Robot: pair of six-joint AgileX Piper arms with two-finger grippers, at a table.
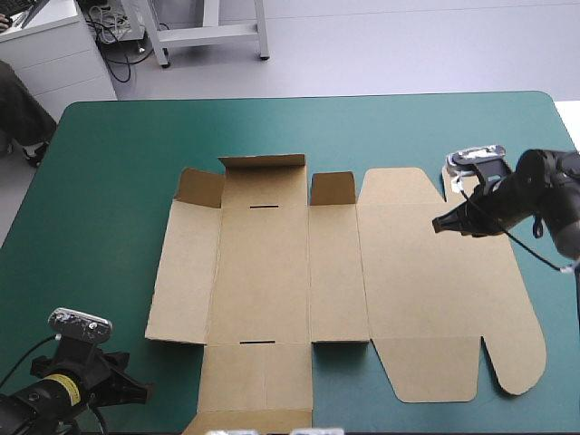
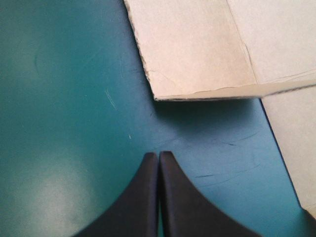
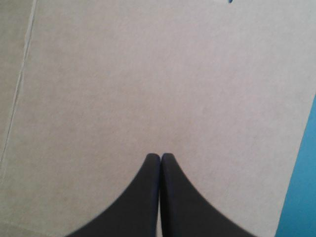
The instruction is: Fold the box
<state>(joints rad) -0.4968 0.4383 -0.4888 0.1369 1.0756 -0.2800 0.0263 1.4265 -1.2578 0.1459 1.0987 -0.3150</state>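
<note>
Left jaws and right jaws pinched together, empty; box [image 1: 272, 272], one flat brown sheet, centred on the worktop [image 1: 109, 163], reaching its near edge; likely light, stiff, bending only at creases, so you should grip a side wall's free edge.

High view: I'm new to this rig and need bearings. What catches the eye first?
The brown box dominates: a cut sheet lying nearly flat mid-table, its far flaps slightly raised. The right gripper, shut, is over its wide right panel; the left gripper, shut, is over bare teal-green cover by its near left corner.
</note>
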